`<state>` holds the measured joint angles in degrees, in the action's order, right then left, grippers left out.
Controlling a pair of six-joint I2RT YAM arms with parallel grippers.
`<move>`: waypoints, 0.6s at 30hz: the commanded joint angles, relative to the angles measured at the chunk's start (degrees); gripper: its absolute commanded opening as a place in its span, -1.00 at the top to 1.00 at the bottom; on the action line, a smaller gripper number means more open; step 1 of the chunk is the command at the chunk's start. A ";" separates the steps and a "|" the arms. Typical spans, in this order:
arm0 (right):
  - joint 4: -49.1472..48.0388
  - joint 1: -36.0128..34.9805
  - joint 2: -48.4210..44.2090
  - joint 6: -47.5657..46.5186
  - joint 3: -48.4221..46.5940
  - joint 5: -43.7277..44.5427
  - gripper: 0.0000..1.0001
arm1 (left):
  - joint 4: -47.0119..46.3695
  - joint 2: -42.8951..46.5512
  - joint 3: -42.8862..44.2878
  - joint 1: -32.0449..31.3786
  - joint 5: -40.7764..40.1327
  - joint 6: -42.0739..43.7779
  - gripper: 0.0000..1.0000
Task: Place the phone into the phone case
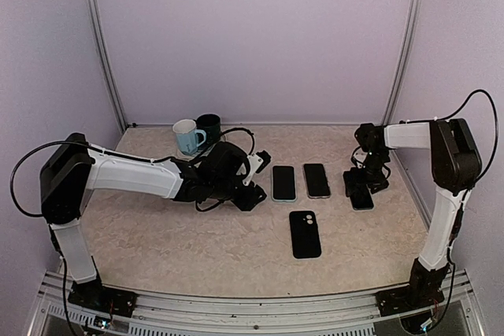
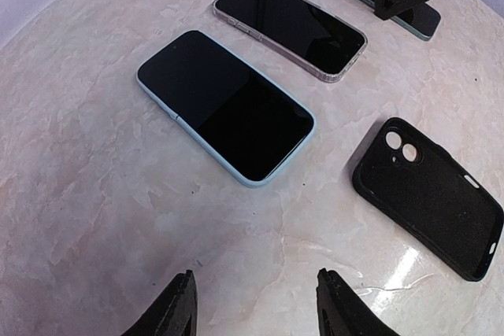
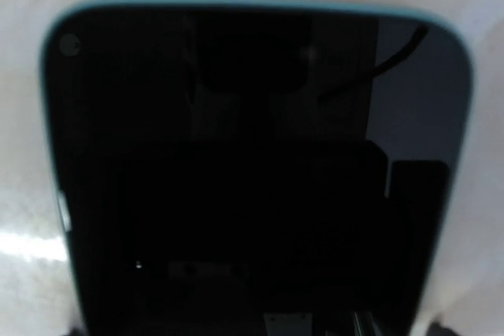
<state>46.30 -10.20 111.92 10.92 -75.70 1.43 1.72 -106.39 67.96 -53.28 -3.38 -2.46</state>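
Observation:
An empty black phone case (image 1: 305,234) lies camera holes up in the middle of the table; it also shows in the left wrist view (image 2: 429,194). A phone with a light blue rim (image 1: 283,182) (image 2: 224,116) lies screen up beside a phone with a clear rim (image 1: 316,180) (image 2: 290,27). My left gripper (image 1: 260,176) (image 2: 256,304) is open and empty, just left of the blue-rimmed phone. My right gripper (image 1: 366,182) (image 3: 253,328) hangs low over a teal-rimmed phone (image 1: 362,197) (image 3: 252,155), jaws wide on either side of it. The phone lies flat.
A light blue mug (image 1: 187,137) and a dark mug (image 1: 209,127) stand at the back left behind my left arm. Pale lilac walls and metal posts close in the table at the back and sides.

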 commanded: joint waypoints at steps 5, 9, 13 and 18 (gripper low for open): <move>1.52 0.55 2.86 -1.70 0.19 -1.29 -0.70 | -1.27 -0.40 -0.73 0.60 0.59 0.79 -0.04; 1.06 0.56 2.76 -2.27 0.90 -4.54 -0.43 | -0.93 -1.04 -0.32 0.63 0.47 0.96 -0.04; 0.52 0.53 1.89 -1.88 0.90 -3.24 -0.23 | -0.14 -1.48 0.04 0.55 1.24 1.67 -0.06; -1.52 0.40 -2.28 -1.43 1.83 -2.90 -0.12 | 1.56 -2.72 -0.40 -0.92 3.11 3.80 -0.04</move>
<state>46.35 -10.00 111.85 9.15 -75.88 0.08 1.89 -106.94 67.96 -53.15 -2.09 -1.30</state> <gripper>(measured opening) 0.702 0.526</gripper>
